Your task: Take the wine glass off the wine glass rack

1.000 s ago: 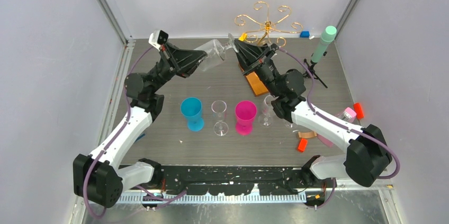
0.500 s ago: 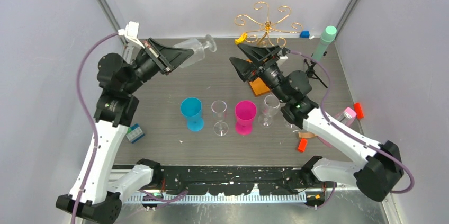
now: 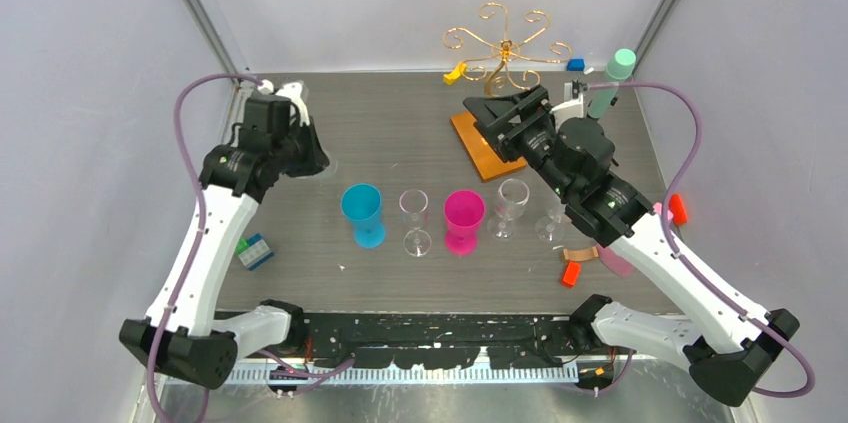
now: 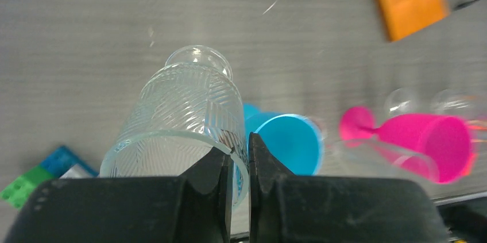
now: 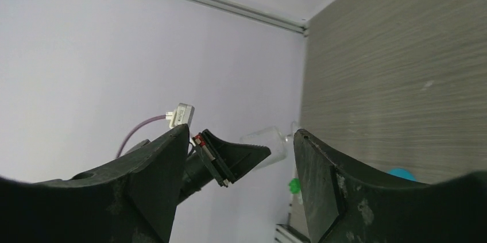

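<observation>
A clear ribbed wine glass (image 4: 184,111) hangs tilted, foot-down, well above the table, its rim pinched between the fingers of my left gripper (image 4: 240,145), which is shut on it. In the top view my left gripper (image 3: 305,153) points down at the table's left side and the glass is barely visible under it. The gold wire wine glass rack (image 3: 505,43) stands at the back, on its orange wooden base (image 3: 480,148), with no glass on its arms. My right gripper (image 3: 482,113) hovers over that base, open and holding nothing (image 5: 241,134).
A row stands mid-table: blue goblet (image 3: 362,211), clear glass (image 3: 414,221), pink goblet (image 3: 463,218), two more clear glasses (image 3: 511,203). A mint cylinder on a black tripod (image 3: 612,78) is at back right. Small blocks lie near the edges (image 3: 254,251), (image 3: 678,208).
My left arm carried the glass from beside the rack leftward and down toward the table. My right gripper let go of the glass, opened wide and drew back to the right.
</observation>
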Action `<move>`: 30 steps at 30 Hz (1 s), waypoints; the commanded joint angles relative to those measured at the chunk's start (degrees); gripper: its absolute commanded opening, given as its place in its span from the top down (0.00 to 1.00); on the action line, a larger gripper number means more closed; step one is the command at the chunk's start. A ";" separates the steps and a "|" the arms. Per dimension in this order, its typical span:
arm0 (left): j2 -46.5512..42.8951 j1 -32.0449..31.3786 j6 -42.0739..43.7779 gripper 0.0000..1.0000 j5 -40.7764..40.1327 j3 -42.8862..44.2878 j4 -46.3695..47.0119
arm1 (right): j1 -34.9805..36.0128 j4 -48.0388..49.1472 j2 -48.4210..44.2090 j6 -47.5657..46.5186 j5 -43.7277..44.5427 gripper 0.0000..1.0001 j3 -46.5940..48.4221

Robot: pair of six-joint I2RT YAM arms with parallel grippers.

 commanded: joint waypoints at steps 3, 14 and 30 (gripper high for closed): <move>3.47 0.40 5.71 1.00 -7.05 -5.27 -3.81 | -0.11 -7.04 -1.40 -6.42 4.23 0.28 -0.76; 11.33 3.09 2.59 1.00 -4.74 -15.46 1.27 | -0.09 -11.00 -7.26 -7.05 8.08 0.28 -4.26; 12.00 3.34 -2.48 0.64 -6.75 -20.87 5.92 | -0.09 -15.95 -13.49 -7.15 10.42 0.29 -5.08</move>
